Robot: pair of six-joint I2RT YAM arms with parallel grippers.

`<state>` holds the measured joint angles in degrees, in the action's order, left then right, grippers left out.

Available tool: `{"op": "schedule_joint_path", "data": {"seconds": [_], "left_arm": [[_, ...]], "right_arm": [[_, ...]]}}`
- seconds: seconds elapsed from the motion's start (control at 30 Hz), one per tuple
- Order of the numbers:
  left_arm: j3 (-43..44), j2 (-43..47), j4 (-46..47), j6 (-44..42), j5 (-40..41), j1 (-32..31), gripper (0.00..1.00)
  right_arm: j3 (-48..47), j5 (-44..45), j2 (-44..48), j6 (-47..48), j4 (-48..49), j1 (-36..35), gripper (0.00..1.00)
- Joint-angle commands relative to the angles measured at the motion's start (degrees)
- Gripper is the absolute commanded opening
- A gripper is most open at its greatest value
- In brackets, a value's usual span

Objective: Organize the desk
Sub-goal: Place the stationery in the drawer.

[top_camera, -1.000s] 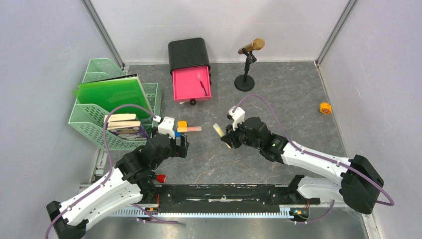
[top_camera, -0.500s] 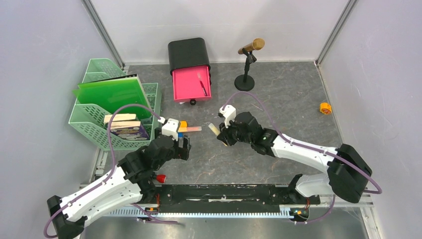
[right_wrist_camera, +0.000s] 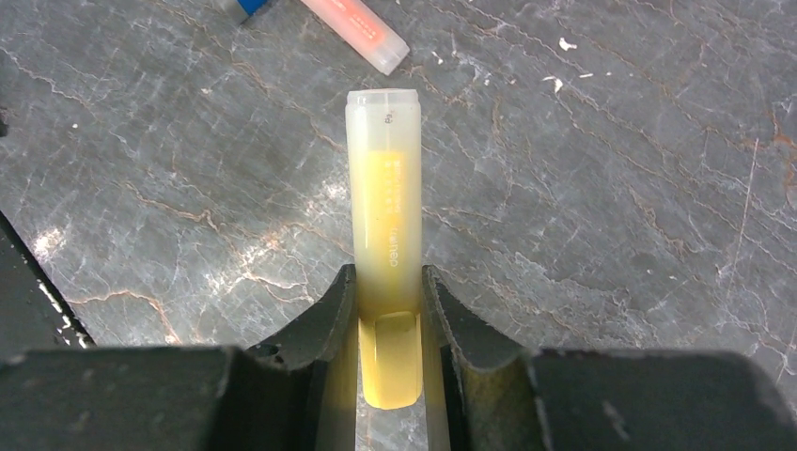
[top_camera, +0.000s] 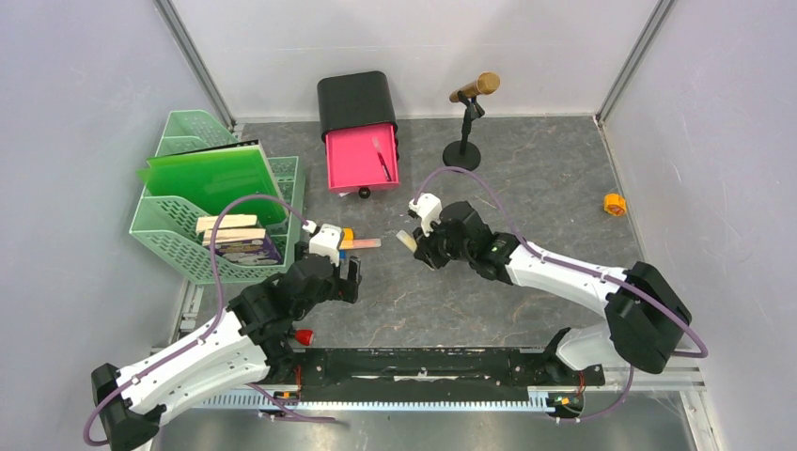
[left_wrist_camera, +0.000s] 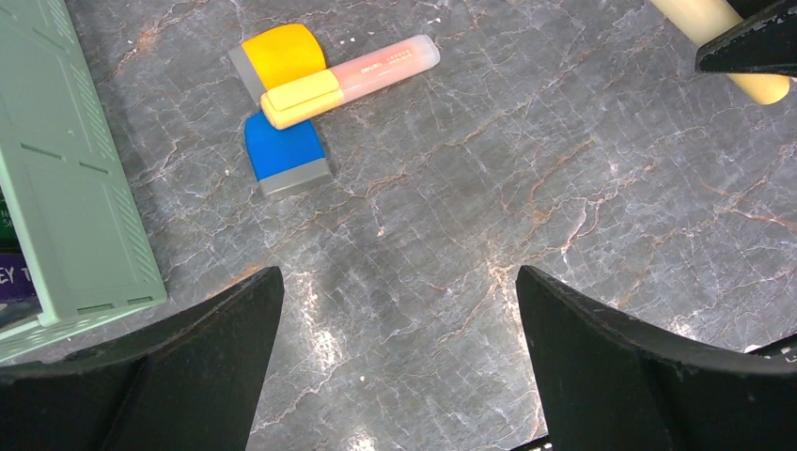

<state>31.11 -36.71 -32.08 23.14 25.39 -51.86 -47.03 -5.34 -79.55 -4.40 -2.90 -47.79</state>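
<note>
Right gripper (right_wrist_camera: 385, 277) is pinching the yellow highlighter (right_wrist_camera: 383, 188), now drifting up-left over the desk (top_camera: 545, 188) filling mid-frame, closer to the open pink drawer (top_camera: 360, 155), so it's probably getting stashed there. Left gripper (left_wrist_camera: 397, 272) is hanging wide open near the pink highlighter (left_wrist_camera: 376, 70).

— What gets clipped in the left wrist view?
— The green tray (left_wrist_camera: 66, 188) runs off the left edge, the yellow highlighter (left_wrist_camera: 697, 13) off the top right. The desk (left_wrist_camera: 470, 235) passes every edge but the left.
— And the right wrist view?
— The top edge cuts the pink highlighter (right_wrist_camera: 362, 23); only a corner of the blue eraser (right_wrist_camera: 246, 6) shows.
— From above?
— The thin stick (top_camera: 383, 162) in the pink drawer (top_camera: 352, 167) and the small orange thing (top_camera: 615, 204) at the right are too small to tell.
</note>
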Motion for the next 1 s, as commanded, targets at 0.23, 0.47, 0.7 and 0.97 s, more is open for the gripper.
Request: {"op": "schedule_joint_path", "data": {"seconds": [0.23,0.47,0.7,0.97], "left_arm": [[1.51,-0.57,0.26,2.26,0.76,-0.99,1.0],[1.16,0.62,0.18,2.61,2.62,-1.92,1.0],[1.18,0.91,-0.18,3.05,3.94,-2.28,1.0],[1.14,0.16,-0.01,3.07,4.08,-2.36,1.0]], "right_arm": [[-13.11,-1.14,-5.47,2.08,-2.43,2.33,0.0],[-25.57,-1.06,-11.69,3.88,-4.45,3.13,0.0],[-35.98,-1.37,-17.55,1.31,-1.88,4.01,0.0],[-41.16,-0.93,-22.93,-2.41,6.75,4.63,0.0]]}}
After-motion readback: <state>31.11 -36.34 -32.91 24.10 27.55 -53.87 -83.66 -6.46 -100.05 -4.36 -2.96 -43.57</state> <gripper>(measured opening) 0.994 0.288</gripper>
